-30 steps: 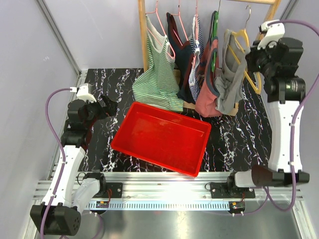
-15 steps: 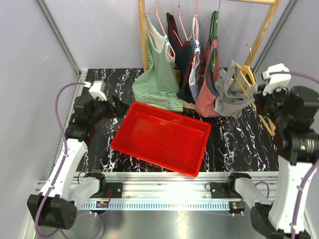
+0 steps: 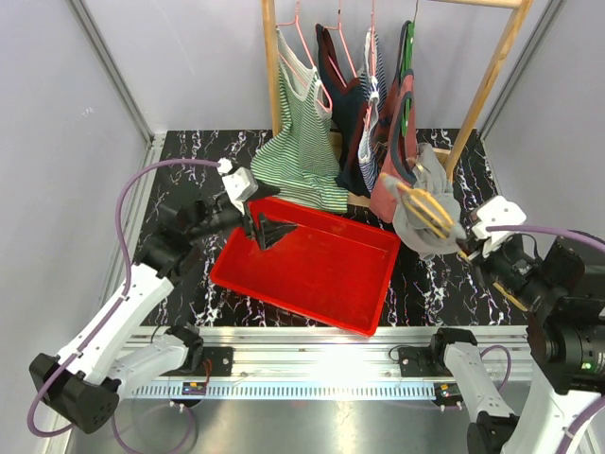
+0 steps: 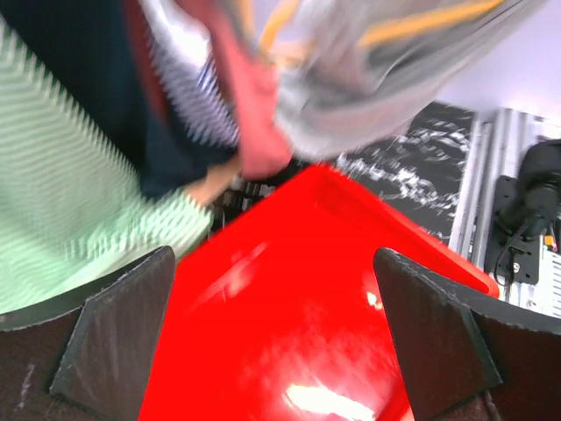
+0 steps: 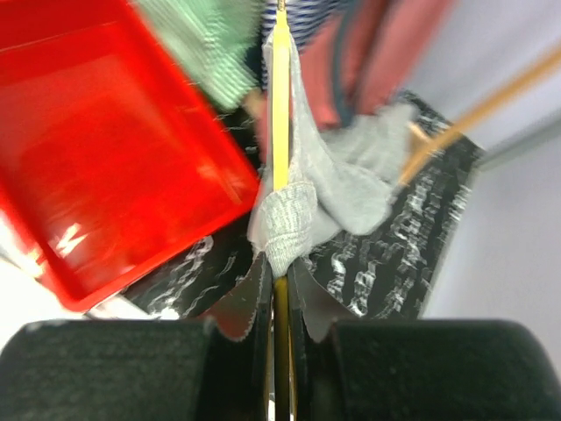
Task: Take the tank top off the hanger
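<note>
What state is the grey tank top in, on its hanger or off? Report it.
On: the grey tank top drapes around the yellow hanger, which the right pincer clamps.

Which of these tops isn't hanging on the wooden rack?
The grey tank top on the yellow hanger: the right gripper holds that hanger away from the wooden rack, where the other tops hang.
</note>
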You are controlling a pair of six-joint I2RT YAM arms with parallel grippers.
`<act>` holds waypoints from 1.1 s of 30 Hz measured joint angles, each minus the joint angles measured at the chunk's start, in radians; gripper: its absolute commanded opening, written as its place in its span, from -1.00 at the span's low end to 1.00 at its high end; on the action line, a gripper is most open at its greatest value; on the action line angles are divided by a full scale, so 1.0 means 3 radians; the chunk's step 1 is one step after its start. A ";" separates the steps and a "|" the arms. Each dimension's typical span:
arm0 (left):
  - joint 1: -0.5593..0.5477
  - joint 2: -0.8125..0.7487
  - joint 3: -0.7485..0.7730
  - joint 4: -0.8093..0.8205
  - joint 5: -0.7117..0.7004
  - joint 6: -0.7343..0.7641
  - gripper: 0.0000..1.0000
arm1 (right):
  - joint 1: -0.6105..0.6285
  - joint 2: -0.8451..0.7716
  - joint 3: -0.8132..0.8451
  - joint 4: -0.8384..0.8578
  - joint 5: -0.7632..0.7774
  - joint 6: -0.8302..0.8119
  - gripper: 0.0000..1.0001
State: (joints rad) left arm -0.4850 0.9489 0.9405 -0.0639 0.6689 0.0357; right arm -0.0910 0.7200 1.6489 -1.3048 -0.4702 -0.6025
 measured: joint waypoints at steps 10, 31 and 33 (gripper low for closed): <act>-0.0524 0.0549 0.0696 0.0225 0.0448 0.0384 0.98 | 0.0134 0.0219 -0.0056 -0.0235 -0.1007 -0.0568 -1.00; -0.1053 0.1357 0.1266 -0.0151 0.0539 0.0880 -0.23 | 0.0137 0.0612 -0.0417 -0.0254 -0.1910 -0.1361 -1.00; -0.1068 0.1424 0.1307 -0.0174 0.0547 0.0899 -0.44 | 0.0137 0.0637 -0.0436 -0.0253 -0.1919 -0.1423 -1.00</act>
State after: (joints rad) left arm -0.8055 1.3762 1.3327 -0.1162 0.8330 0.3054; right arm -0.0498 0.9112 1.5181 -1.3808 -1.0458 -1.0294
